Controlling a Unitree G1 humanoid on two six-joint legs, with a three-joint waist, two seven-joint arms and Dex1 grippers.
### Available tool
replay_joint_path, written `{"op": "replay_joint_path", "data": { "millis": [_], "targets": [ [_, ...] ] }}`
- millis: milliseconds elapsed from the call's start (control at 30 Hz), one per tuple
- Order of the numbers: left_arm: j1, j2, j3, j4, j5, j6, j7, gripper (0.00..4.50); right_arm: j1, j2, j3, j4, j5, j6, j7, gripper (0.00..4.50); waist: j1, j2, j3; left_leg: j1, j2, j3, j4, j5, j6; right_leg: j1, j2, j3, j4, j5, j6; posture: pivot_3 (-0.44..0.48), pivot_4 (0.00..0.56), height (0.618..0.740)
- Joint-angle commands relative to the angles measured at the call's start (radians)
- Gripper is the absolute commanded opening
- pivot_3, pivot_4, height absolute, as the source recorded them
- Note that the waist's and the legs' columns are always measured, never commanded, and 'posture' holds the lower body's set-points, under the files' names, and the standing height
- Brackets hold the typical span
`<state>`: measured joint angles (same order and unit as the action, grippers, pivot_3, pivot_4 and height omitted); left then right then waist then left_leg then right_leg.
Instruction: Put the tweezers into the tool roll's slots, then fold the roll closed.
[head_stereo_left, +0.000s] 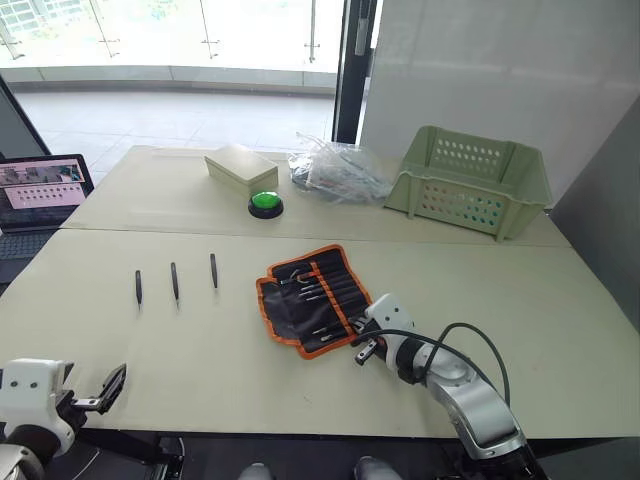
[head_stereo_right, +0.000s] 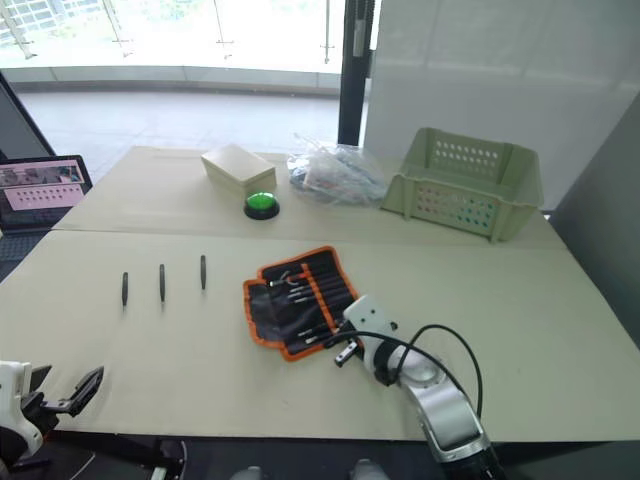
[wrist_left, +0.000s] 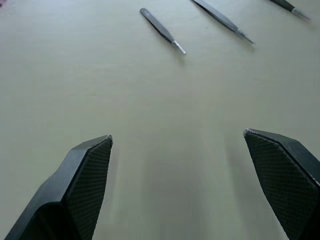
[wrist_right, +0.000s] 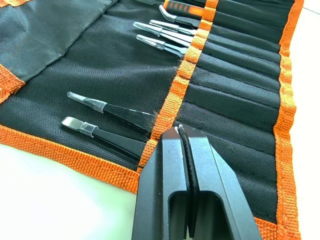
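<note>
The tool roll (head_stereo_left: 310, 295) lies open and flat near the middle of the table, black with orange trim. Its slots (wrist_right: 235, 75) run across the inner face; two tweezers (wrist_right: 112, 111) stick out of the nearest slots, and several more tools sit farther along. Three loose tweezers (head_stereo_left: 174, 280) lie in a row on the table left of the roll, and they also appear in the left wrist view (wrist_left: 162, 31). My right gripper (head_stereo_left: 365, 348) is shut with nothing between its fingers, its tip over the roll's near corner by the orange strip (wrist_right: 170, 107). My left gripper (head_stereo_left: 108, 390) hangs open at the table's near left edge, short of the loose tweezers.
A green plastic basket (head_stereo_left: 470, 180) stands at the back right, with a clear plastic bag (head_stereo_left: 335, 172) beside it. A green button (head_stereo_left: 265, 203) and a beige box (head_stereo_left: 240, 167) sit behind the roll. A laptop (head_stereo_left: 40, 190) is at the far left.
</note>
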<state>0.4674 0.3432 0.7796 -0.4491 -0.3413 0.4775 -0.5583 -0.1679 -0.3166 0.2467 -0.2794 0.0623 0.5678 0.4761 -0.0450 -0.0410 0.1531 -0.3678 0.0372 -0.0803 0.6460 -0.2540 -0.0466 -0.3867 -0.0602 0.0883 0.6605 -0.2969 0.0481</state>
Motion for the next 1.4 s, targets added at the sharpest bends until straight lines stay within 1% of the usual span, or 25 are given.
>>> {"op": "replay_joint_path", "data": {
  "millis": [33, 100, 300, 600, 667, 733, 867, 1000, 1267, 1367, 1400],
  "targets": [
    [0.022, -0.033, 0.016, -0.067, -0.049, -0.002, 0.052, 4.46, 0.012, -0.017, 0.018, 0.081, -0.008, 0.02, 0.017, 0.0, 0.0, 0.0, 0.0, 0.0, 0.0, 0.0, 0.0, 0.0, 0.0, 0.0, 0.0, 0.0, 0.0, 0.0, 0.0, 0.0, 0.15, 0.713],
    [0.014, -0.043, 0.016, -0.067, -0.07, 0.021, 0.085, 4.46, 0.005, -0.016, 0.022, 0.089, -0.008, 0.017, 0.024, 0.0, -0.001, 0.001, 0.0, 0.0, 0.0, 0.0, 0.0, 0.0, 0.0, 0.0, 0.0, 0.0, 0.0, 0.0, 0.0, 0.0, 0.15, 0.713],
    [0.009, -0.038, -0.038, -0.068, -0.067, 0.016, 0.134, 4.46, 0.007, -0.018, 0.021, 0.088, -0.011, 0.014, 0.031, 0.0, -0.003, 0.0, -0.001, 0.0, 0.0, 0.0, 0.0, 0.0, 0.0, 0.0, 0.0, 0.0, -0.001, 0.0, 0.0, 0.0, 0.15, 0.713],
    [-0.123, -0.011, -0.114, 0.016, -0.056, 0.053, 0.223, 4.46, 0.014, -0.015, 0.021, 0.077, -0.012, 0.017, 0.024, 0.0, -0.003, -0.001, -0.001, 0.0, 0.0, 0.0, 0.0, 0.0, 0.0, 0.0, 0.0, 0.0, -0.001, 0.0, 0.0, 0.0, 0.15, 0.713],
    [-0.228, -0.004, -0.179, 0.088, -0.033, 0.062, 0.255, 4.46, 0.012, -0.014, 0.018, 0.079, -0.013, 0.015, 0.019, 0.0, 0.003, -0.001, -0.002, 0.0, 0.0, 0.0, 0.0, 0.0, 0.0, 0.0, 0.0, 0.0, -0.001, 0.0, 0.0, 0.0, 0.15, 0.713],
    [-0.317, 0.008, -0.214, 0.169, -0.008, 0.07, 0.291, 4.46, 0.01, -0.011, 0.017, 0.08, -0.014, 0.013, 0.016, 0.0, 0.006, -0.001, -0.002, 0.0, -0.001, -0.001, 0.0, 0.0, 0.0, 0.0, 0.0, -0.001, 0.0, 0.0, 0.0, 0.0, 0.15, 0.713],
    [-0.413, 0.033, -0.239, 0.305, 0.031, 0.041, 0.324, 4.46, 0.005, -0.005, 0.013, 0.084, -0.012, 0.011, 0.006, 0.0, 0.002, -0.002, -0.004, 0.0, -0.001, -0.001, 0.0, 0.001, -0.001, 0.0, 0.0, 0.0, 0.001, 0.0, -0.001, 0.0, 0.15, 0.713],
    [-0.502, 0.059, -0.277, 0.428, 0.059, 0.021, 0.336, 4.46, 0.001, -0.001, 0.01, 0.084, -0.012, 0.012, 0.0, 0.0, 0.002, 0.006, -0.006, 0.001, -0.001, -0.001, 0.0, 0.001, -0.001, 0.0, 0.0, -0.001, 0.002, 0.0, -0.001, 0.0, 0.15, 0.713],
    [-0.642, 0.091, -0.334, 0.625, 0.082, -0.015, 0.325, 4.46, 0.005, -0.004, 0.004, 0.073, -0.011, 0.017, -0.006, 0.0, 0.007, 0.012, -0.01, 0.002, -0.002, -0.001, 0.0, 0.001, -0.001, 0.001, 0.0, 0.0, 0.003, 0.0, 0.0, 0.0, 0.15, 0.713],
    [-0.691, 0.084, -0.348, 0.674, 0.074, -0.025, 0.319, 3.67, 0.002, -0.005, 0.002, 0.071, -0.012, 0.018, -0.007, 0.0, 0.009, 0.014, -0.011, 0.002, -0.002, -0.001, 0.0, 0.001, -0.001, 0.001, 0.0, 0.0, 0.003, 0.0, 0.0, 0.0, 0.15, 0.713],
    [-0.7, 0.081, -0.356, 0.681, 0.075, -0.026, 0.316, 3.34, 0.002, -0.006, 0.001, 0.069, -0.012, 0.019, -0.007, 0.0, 0.011, 0.015, -0.011, 0.002, -0.002, -0.001, 0.0, 0.001, -0.001, 0.001, 0.0, 0.0, 0.003, 0.0, 0.0, 0.0, 0.15, 0.713]
  ]
}}
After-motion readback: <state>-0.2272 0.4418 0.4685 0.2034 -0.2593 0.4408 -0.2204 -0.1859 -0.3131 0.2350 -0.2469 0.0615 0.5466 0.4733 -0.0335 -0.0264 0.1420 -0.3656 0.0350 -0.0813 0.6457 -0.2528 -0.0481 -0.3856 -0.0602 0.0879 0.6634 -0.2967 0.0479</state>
